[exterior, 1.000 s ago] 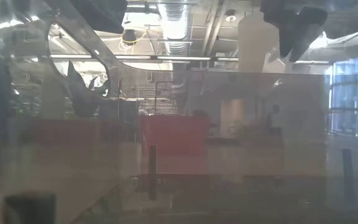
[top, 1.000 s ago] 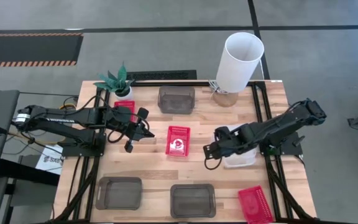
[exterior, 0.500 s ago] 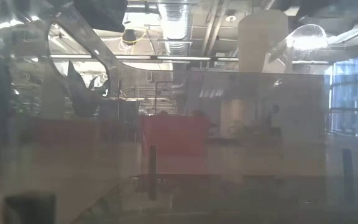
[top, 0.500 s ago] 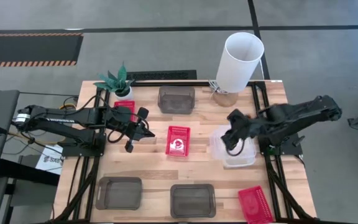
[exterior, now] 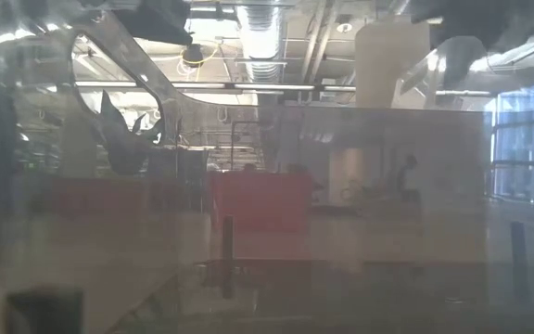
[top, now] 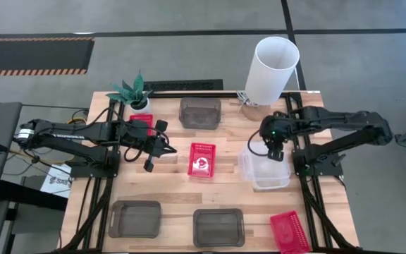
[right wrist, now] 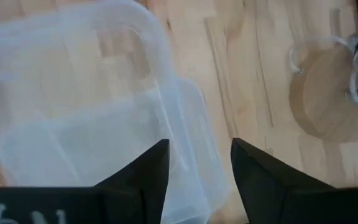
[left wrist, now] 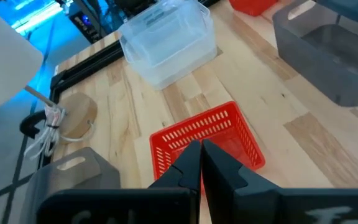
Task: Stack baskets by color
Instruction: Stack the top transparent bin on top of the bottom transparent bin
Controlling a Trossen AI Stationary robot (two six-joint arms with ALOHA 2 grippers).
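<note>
**Right gripper parted above the clear bins**

Your right gripper [right wrist: 199,163] is hovering with fingers apart over the far rim of the nested clear transparent rectangular plastic baskets [top: 266,169], gripping nothing. Your left gripper [left wrist: 201,160] is waiting, fingers together, near the red mesh-walled plastic basket [top: 201,159] at mid-table.

Eight baskets [top: 266,169] scattered, mostly unstacked
</note>
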